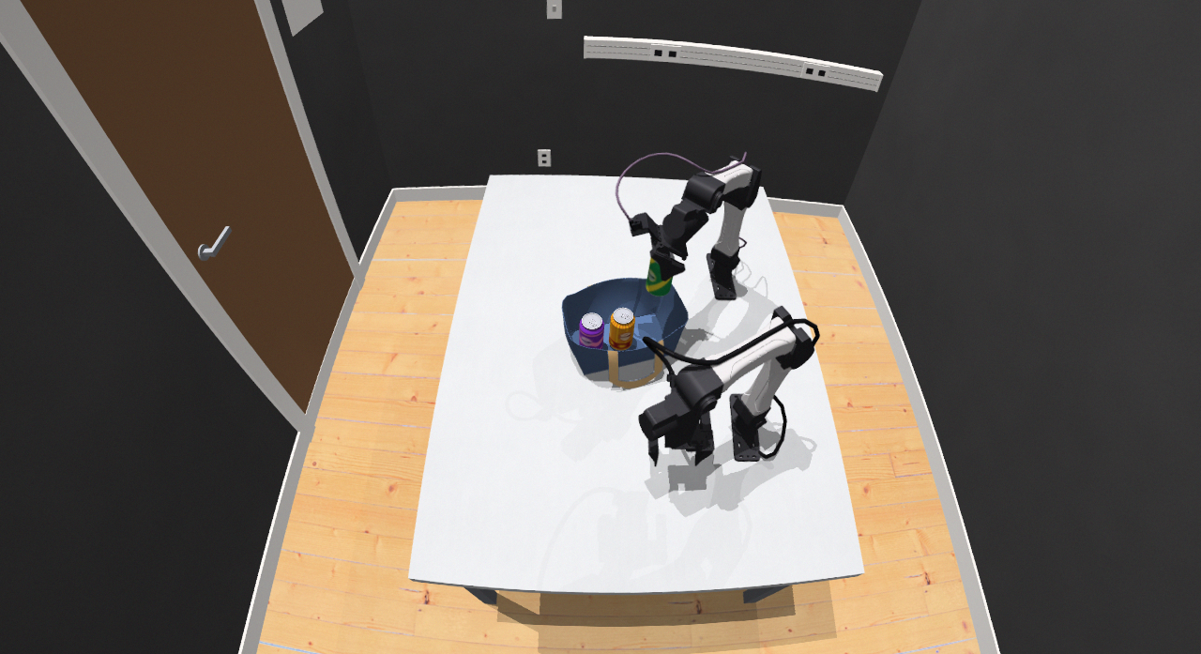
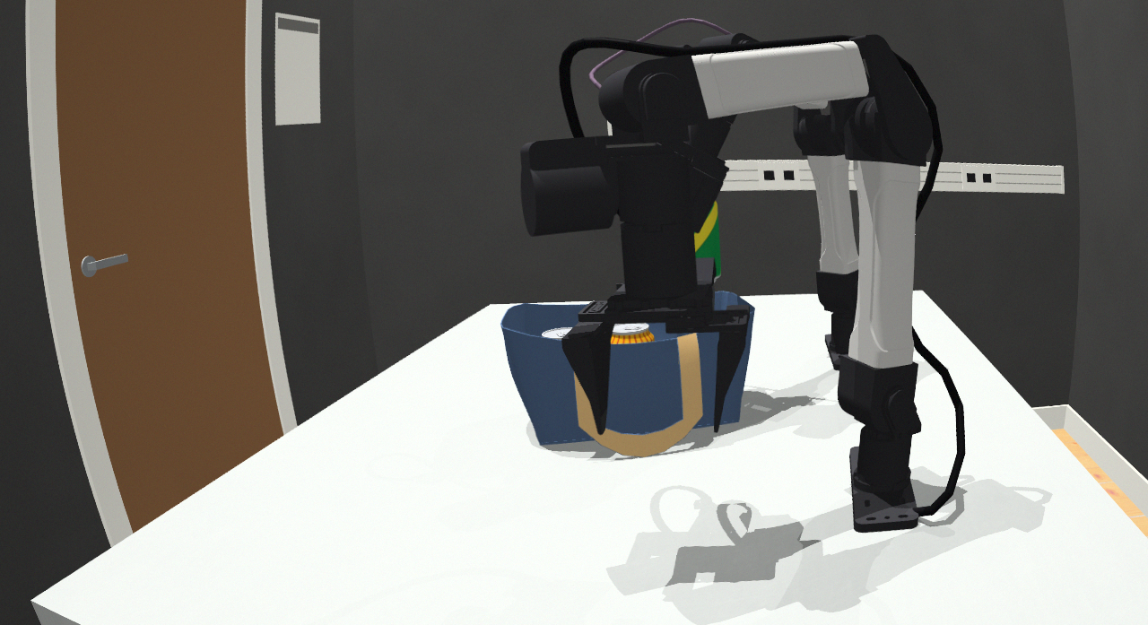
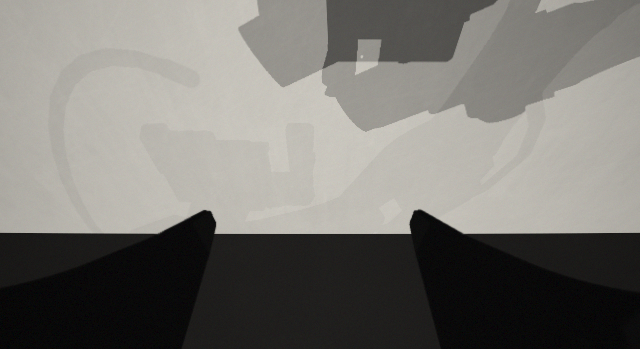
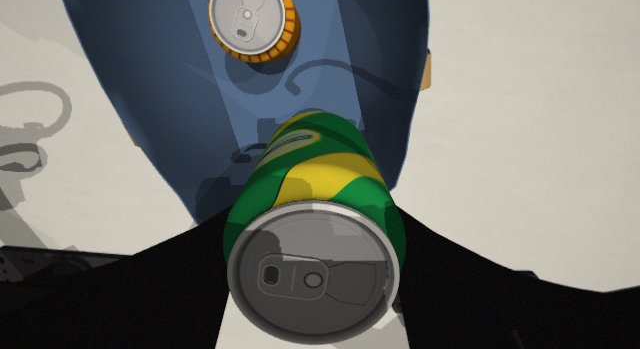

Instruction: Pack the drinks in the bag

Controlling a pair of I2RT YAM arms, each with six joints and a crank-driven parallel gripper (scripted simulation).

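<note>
Right gripper (image 1: 665, 269) (image 2: 708, 189) (image 4: 314, 214) part-open, clamped on green can (image 1: 659, 281) (image 2: 710, 244) (image 4: 325, 181) above the canvas bag's (image 1: 594, 366) (image 2: 642, 393) (image 4: 150, 99) upper-right rim, mid-frame in top view; left gripper (image 1: 676, 461) (image 2: 657, 432) (image 3: 313, 217) wide, empty; can likely smooth, dentable, so keep light mid-body grip.

Top and exterior: bright on the white table (image 1: 512, 482) (image 2: 321, 525), near blown out in the exterior; dark walls stay dim. Overlapping shadows, one dark plus paler ones, so more than one light, from above. Table shadows hard-edged; arms' black parts lose detail. Wide-lens bowing: table's near edge curves in top, door frame (image 1: 306, 146) (image 2: 39, 220) in both. Left wrist: flat, greyish, fingers near-black silhouettes. Right wrist: muted; shadows cross the bag (image 4: 165, 89) interior, and the green can's lid (image 4: 315, 309) is part lit, part shaded. No obvious motion blur.
</note>
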